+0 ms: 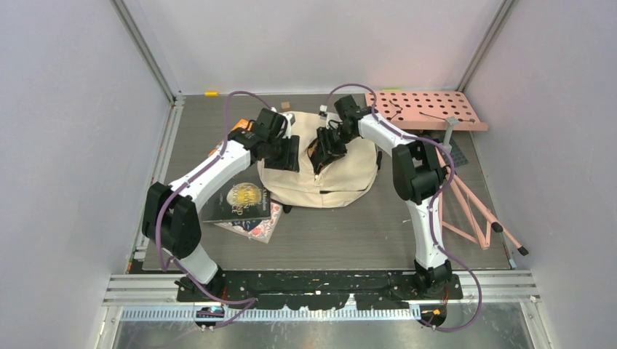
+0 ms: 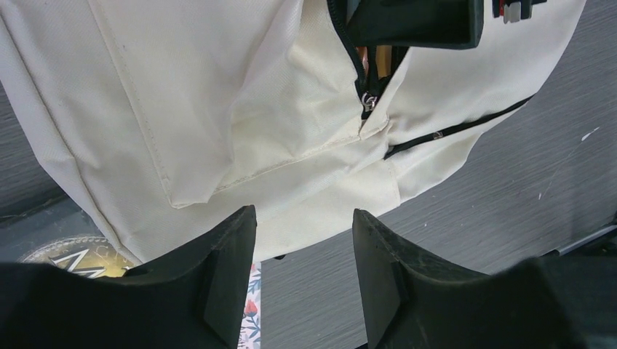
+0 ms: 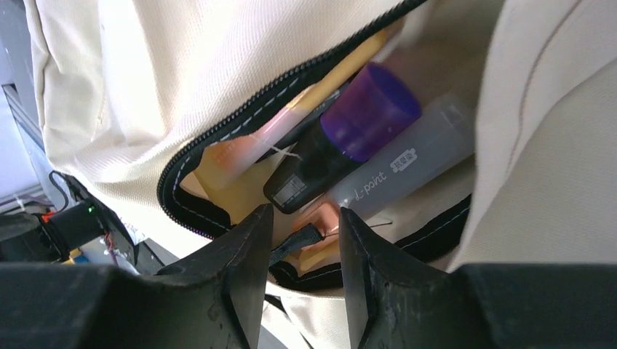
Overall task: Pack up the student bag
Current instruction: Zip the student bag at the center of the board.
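Cream backpack [image 1: 320, 178] sits mid-frame in the overhead view, its zip mouth gaping over pens [image 3: 342, 138]. The right gripper [image 3: 304, 218] hovers half-open there, a black pull tab [image 3: 295, 240] lying loose between its jaws. The left gripper [image 2: 304, 214], half-open and empty, hangs at the bag's left. I'd pinch the tab squarely and pull along the zip while the left pins the fabric.

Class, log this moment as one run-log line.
left pincer open, over student bag | right pincer open, at its unzipped opening | inside: purple-capped marker, grey pen
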`<action>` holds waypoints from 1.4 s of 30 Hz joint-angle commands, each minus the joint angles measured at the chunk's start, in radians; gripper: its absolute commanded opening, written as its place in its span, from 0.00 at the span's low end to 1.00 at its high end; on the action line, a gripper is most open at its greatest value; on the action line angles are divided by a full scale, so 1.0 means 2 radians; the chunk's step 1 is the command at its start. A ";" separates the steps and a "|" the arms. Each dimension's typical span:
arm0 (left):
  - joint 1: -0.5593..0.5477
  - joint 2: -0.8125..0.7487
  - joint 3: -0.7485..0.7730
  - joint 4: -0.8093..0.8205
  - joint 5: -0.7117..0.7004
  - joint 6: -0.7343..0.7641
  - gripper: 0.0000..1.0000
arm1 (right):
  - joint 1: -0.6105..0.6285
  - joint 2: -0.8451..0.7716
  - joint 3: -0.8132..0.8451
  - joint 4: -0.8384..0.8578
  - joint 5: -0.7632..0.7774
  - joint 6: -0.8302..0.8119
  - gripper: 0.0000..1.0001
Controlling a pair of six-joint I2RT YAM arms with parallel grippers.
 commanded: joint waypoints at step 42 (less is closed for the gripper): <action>-0.110 0.046 -0.070 0.176 -0.092 0.133 0.76 | 0.017 -0.189 -0.144 0.150 0.017 0.157 0.01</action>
